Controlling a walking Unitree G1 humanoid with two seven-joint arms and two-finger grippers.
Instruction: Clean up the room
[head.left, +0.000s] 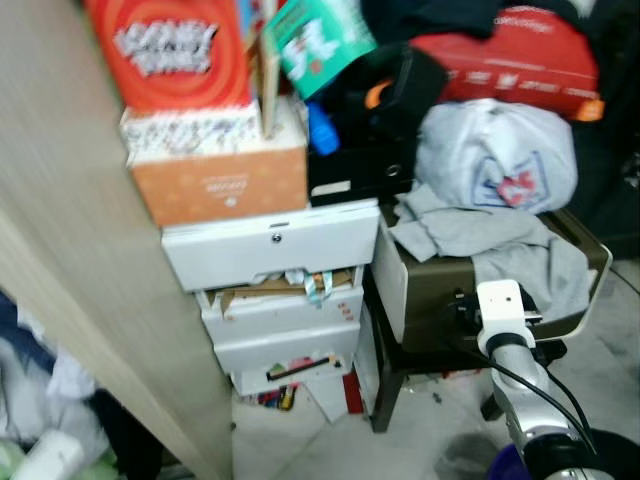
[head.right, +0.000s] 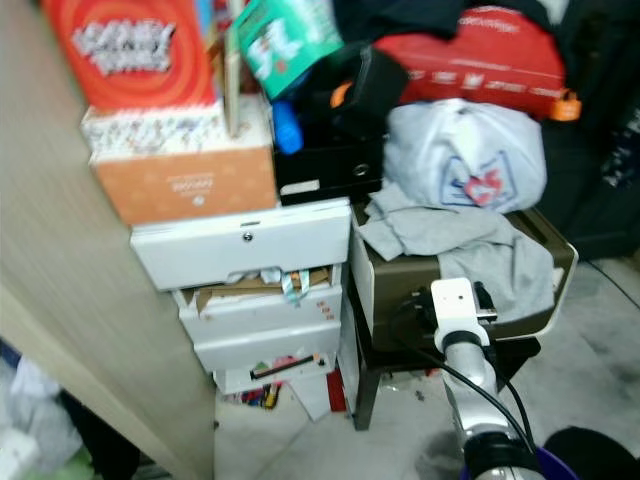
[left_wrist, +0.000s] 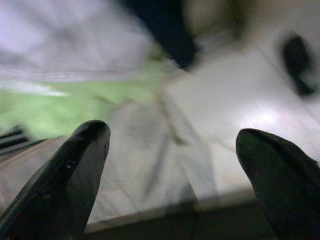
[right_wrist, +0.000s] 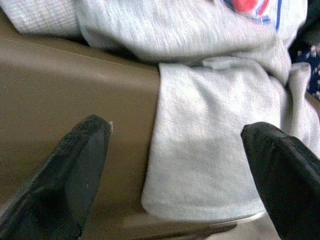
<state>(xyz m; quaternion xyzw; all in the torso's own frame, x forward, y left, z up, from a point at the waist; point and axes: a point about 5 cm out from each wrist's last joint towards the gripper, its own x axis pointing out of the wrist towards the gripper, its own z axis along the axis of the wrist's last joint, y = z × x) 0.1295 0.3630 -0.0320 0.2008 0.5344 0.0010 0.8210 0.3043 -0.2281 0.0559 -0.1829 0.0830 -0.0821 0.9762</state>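
Note:
A grey garment (head.left: 500, 245) lies crumpled on a brown box (head.left: 430, 290) and hangs down over its side. A white printed garment (head.left: 500, 155) is bundled behind it. My right arm's white wrist (head.left: 503, 305) is raised just in front of the box. In the right wrist view my right gripper (right_wrist: 176, 129) is open, its fingers spread on either side of the hanging grey cloth (right_wrist: 200, 165) and the brown wall (right_wrist: 60, 85), close to them. My left gripper (left_wrist: 172, 131) hangs open over a blurred pale floor, holding nothing.
White drawers (head.left: 270, 250) stand left of the box, some ajar with paper sticking out. An orange box (head.left: 220, 185) and a black box (head.left: 360, 160) are stacked above. A wooden panel (head.left: 60, 250) fills the left. A dark stool (head.left: 390, 370) carries the brown box. Litter (head.left: 285, 395) lies on the floor.

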